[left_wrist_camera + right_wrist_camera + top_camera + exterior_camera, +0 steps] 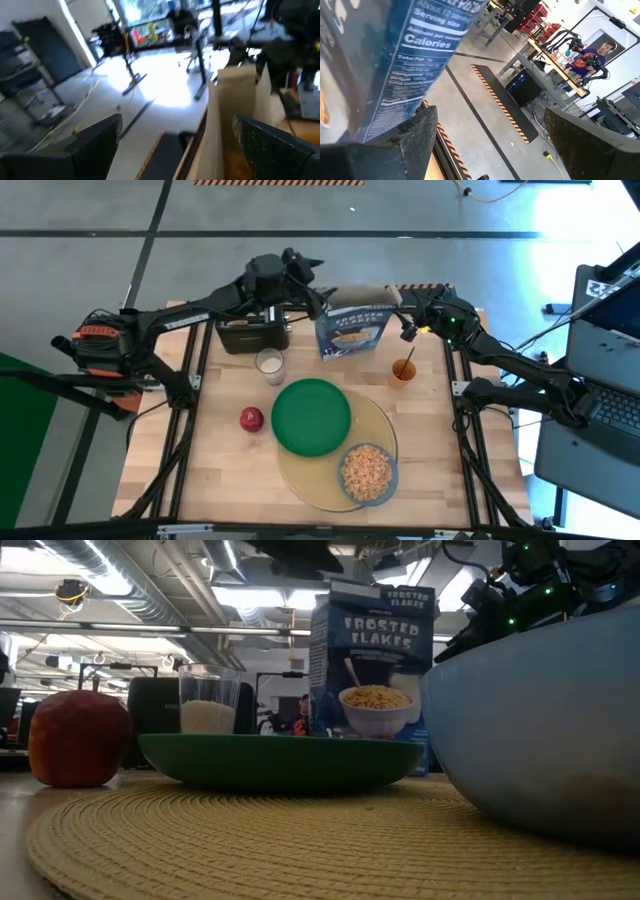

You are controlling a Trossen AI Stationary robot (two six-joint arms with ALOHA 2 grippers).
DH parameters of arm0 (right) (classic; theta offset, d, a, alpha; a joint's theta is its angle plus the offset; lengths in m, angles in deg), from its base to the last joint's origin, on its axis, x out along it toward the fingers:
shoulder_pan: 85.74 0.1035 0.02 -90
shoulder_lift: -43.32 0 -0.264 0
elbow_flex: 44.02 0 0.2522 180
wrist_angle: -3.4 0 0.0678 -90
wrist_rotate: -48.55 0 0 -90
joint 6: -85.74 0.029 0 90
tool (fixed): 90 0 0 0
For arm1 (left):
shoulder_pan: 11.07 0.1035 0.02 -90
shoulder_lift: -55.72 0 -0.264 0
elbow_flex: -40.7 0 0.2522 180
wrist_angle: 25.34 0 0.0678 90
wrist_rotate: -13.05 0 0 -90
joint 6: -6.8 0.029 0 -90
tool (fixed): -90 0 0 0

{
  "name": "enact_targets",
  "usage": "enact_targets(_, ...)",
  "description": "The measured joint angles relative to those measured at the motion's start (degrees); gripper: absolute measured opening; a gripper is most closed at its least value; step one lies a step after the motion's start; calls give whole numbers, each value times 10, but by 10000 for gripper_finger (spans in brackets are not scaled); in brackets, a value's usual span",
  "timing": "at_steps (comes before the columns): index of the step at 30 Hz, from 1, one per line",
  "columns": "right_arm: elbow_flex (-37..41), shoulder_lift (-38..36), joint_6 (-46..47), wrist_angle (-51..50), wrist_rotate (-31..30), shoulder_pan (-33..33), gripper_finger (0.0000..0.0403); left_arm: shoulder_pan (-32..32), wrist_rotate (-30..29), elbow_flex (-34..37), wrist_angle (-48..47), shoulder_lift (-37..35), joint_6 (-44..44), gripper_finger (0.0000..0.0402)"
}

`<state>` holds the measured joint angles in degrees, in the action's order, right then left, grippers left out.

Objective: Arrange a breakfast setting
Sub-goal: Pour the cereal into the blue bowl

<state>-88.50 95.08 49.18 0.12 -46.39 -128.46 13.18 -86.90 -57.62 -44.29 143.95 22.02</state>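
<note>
The blue cereal box stands upright on the table's far middle, its top flaps open; it also shows in the low view. My left gripper is open at the box's top left corner, with a cardboard flap between its fingers. My right gripper is open beside the box's right side panel. The green plate and the blue-grey bowl, which holds cereal, rest on the yellow mat. The red apple, milk glass and orange cup stand on the table. No toast slice shows. My left gripper stands open astride the box's top flap, coming from the table's left; I cannot tell whether a finger touches it. My right gripper is open next to the box's printed side panel; I cannot tell whether its finger touches the panel.
A black toaster stands at the far edge, left of the box and under my left arm. A laptop sits off the table's right side. Bare wood lies near the front left corner.
</note>
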Motion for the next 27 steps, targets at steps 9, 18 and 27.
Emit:
enact_targets(9, 0, 1, -16, 52, 0, 0, 342, -45, -168, 9, -178, 0, -44, 374)
enact_targets(18, 0, 34, -31, 98, -19, 0, 342, -46, -262, 17, -196, 42, -58, 369)
enact_targets(27, 0, 80, -38, 123, -12, -1, 342, -39, -232, 17, -148, 56, -52, 369)
